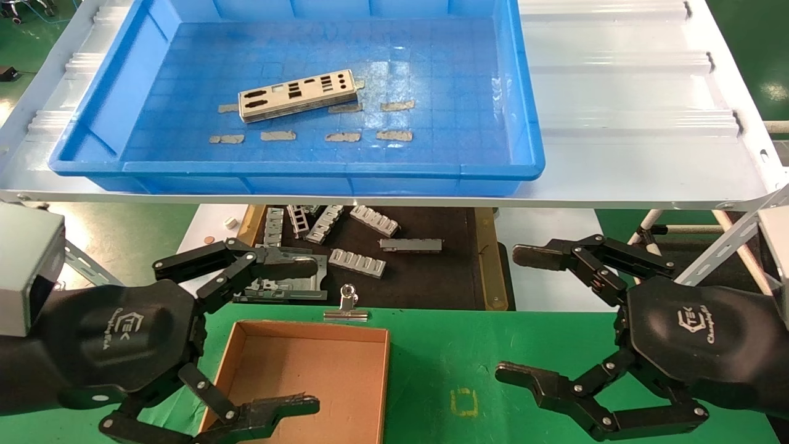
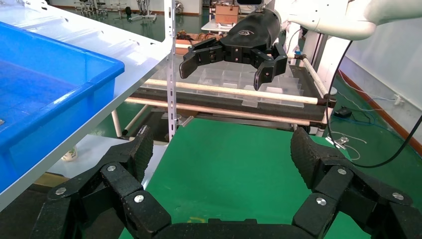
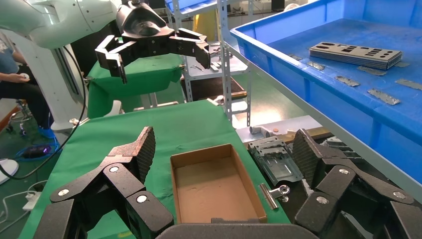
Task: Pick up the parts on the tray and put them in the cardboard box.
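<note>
A small stack of silver punched parts [image 1: 299, 94] [image 3: 355, 54] lies slightly askew in the middle of the blue tray [image 1: 98, 169] [image 3: 278, 52] on the white shelf. Below it, on the green table, the brown cardboard box [image 1: 311, 376] [image 3: 213, 184] stands with nothing in it. My left gripper [image 1: 259, 336] [image 2: 223, 154] hovers open over the box's left side, holding nothing. My right gripper [image 1: 524, 314] [image 3: 224, 149] is open too, above the green cloth to the right of the box.
Grey tape scraps [image 1: 343, 137] dot the tray floor around the plates. Ribbed grey brackets [image 1: 357, 262] lie on a dark mat under the shelf. A silver binder clip [image 1: 347, 307] sits at the box's far edge. The white corrugated shelf [image 1: 622, 111] overhangs the table.
</note>
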Tool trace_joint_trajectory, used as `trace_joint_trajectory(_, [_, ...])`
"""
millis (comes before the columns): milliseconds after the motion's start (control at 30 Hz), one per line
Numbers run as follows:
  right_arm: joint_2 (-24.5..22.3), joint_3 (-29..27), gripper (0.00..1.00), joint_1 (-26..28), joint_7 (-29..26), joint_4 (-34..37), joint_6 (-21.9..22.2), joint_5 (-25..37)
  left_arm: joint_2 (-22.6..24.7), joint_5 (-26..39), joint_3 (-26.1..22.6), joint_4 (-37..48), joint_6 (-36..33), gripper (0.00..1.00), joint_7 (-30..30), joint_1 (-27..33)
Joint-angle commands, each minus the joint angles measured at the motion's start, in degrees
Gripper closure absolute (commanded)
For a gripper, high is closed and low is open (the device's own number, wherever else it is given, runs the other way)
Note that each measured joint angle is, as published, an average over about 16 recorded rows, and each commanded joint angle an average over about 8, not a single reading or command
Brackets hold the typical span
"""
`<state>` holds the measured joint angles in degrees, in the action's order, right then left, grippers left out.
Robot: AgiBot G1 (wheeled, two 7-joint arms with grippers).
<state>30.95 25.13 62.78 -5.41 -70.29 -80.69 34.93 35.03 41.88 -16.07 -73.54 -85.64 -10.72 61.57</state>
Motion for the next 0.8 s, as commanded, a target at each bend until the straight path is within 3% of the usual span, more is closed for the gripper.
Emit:
trace_joint_trajectory(33, [0.00,0.00,0.00,0.00,0.00,0.00,0.00,0.00,0.00,0.00,0.00,0.00,0.00,0.00,0.00,0.00])
trace_joint_trajectory(467, [0.00,0.00,0.00,0.00,0.00,0.00,0.00,0.00,0.27,0.57,-0.18,1.16,-0.56,0.00,0.61,0.93])
trace_joint_trajectory(800, [0.00,0.00,0.00,0.00,0.00,0.00,0.00,0.00,5.03,3.35,-1.30,11.32,-0.50,0.00,3.03,8.57])
